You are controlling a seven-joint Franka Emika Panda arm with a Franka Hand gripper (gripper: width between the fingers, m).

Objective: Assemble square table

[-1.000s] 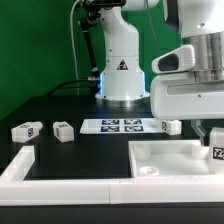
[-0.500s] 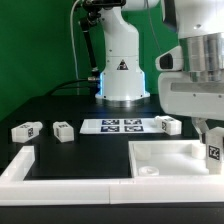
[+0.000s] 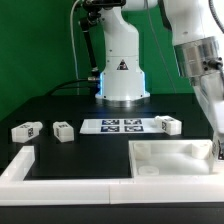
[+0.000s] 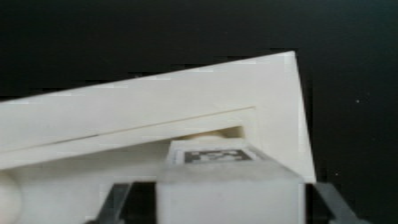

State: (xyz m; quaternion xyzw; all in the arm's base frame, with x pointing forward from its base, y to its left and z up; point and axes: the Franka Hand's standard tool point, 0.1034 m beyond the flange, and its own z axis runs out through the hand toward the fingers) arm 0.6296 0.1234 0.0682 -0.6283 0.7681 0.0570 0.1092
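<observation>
Farthest to the exterior view's left of the marker board (image 3: 120, 125), a first leg (image 3: 25, 130) lies on the black table (image 3: 70, 150). A second leg (image 3: 62, 130) lies between it and the board, near the board's end but apart from it. In front of these two, nearer the camera than the board, a white border rail (image 3: 20, 165) bends in an L.

Directly behind the board stands the robot base (image 3: 120, 75). Just off the board's other end, toward the exterior view's right, a third leg (image 3: 167, 124) lies close beside it.

In front of the board and to that same side, the square tabletop (image 3: 175, 150) rests flat, with a round socket (image 3: 148, 171) at its near corner. The arm (image 3: 200, 60) hangs over the tabletop's right edge, where the frame cuts it off.

The wrist view shows the gripper (image 4: 222, 205) — its dark fingers (image 4: 125, 205) are pressed against the two sides of a fourth leg (image 4: 222, 175), whose tag faces the camera. The leg is held over a corner of the tabletop — whether it touches the slab cannot be told.
</observation>
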